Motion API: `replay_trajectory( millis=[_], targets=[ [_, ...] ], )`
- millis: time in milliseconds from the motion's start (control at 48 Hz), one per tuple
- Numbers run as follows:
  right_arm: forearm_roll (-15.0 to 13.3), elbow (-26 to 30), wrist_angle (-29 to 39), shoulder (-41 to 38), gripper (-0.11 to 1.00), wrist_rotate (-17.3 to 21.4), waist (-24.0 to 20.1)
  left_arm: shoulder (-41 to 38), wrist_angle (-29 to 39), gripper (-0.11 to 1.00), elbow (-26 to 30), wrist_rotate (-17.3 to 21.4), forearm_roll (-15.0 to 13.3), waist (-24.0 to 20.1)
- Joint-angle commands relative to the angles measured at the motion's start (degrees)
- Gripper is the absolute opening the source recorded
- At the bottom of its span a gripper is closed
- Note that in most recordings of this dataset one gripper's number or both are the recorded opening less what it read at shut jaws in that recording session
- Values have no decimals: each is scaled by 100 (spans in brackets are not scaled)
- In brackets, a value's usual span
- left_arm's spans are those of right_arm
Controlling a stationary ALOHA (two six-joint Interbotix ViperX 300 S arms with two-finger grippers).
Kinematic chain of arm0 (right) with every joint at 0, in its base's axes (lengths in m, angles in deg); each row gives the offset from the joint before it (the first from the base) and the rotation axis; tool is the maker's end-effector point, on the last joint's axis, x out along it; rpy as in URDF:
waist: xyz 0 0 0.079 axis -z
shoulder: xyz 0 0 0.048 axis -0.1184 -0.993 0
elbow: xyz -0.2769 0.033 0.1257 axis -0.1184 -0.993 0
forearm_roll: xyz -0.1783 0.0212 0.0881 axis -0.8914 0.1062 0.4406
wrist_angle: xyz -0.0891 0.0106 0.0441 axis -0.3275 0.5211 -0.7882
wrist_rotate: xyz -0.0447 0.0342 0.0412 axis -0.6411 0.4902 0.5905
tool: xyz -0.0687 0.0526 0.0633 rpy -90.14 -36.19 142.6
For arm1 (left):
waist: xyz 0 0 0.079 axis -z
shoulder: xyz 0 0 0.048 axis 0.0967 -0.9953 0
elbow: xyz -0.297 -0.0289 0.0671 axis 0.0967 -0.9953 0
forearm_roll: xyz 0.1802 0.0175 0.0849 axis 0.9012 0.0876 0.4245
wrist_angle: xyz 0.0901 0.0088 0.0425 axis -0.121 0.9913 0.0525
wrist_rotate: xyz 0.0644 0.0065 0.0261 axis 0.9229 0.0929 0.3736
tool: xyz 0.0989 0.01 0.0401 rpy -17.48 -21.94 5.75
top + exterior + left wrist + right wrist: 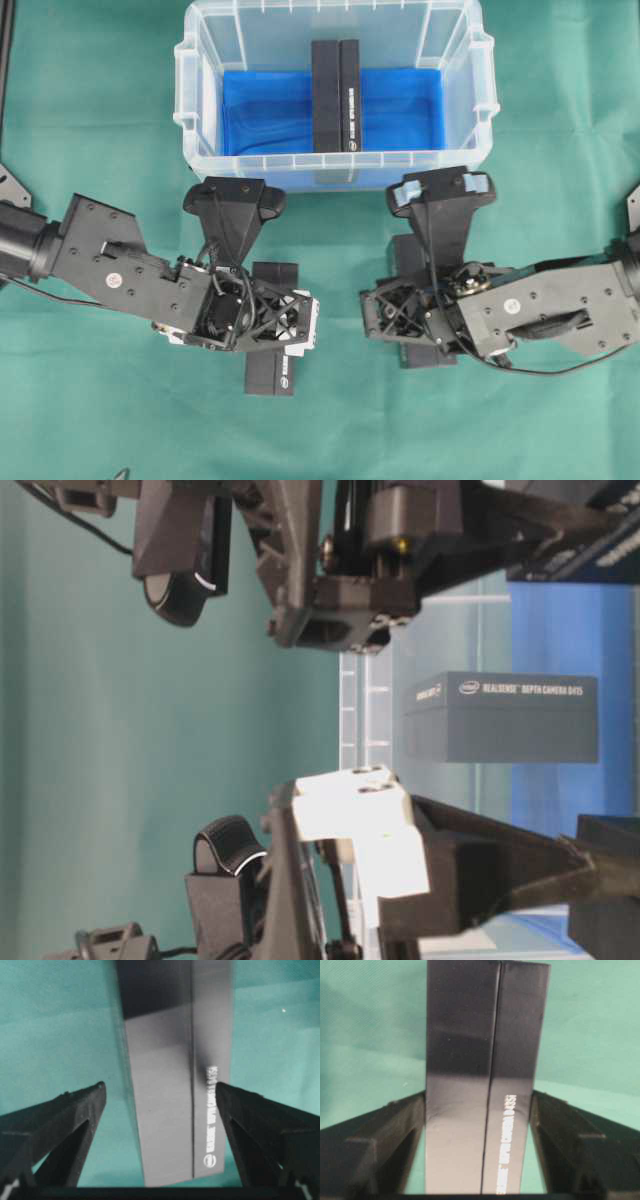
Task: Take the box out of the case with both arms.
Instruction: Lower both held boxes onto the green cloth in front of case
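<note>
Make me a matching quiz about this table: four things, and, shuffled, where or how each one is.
Things:
1 case
2 blue sheet
3 left gripper
4 green cloth

Place or state:
A covers the table
B open, fingers either side of the outer box
C clear plastic, holding the inner box
D lines the case's bottom

Pairs: 1-C, 2-D, 3-B, 4-A

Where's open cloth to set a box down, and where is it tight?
Bare green cloth lies left and right of the case and along the overhead view's bottom edge. The blue sheet is free either side of the box inside. Tight: before the case, where left gripper and right gripper each straddle a box.
</note>
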Motion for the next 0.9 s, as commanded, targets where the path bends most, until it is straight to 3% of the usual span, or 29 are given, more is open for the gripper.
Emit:
replay_trajectory(
  millis=[0,83,500,876],
  targets=[
    [-9,97,53,193,87,9,-18,114,70,88,123,-9,0,-35],
    [-18,97,26,193,96,-35,-18,114,149,86,123,-26,0,-62],
    [-18,158,26,290,92,-53,0,114,246,85,237,-79,0,-272],
    [-18,448,378,721,92,-369,18,132,1468,85,1204,0,-53,-308]
  ],
)
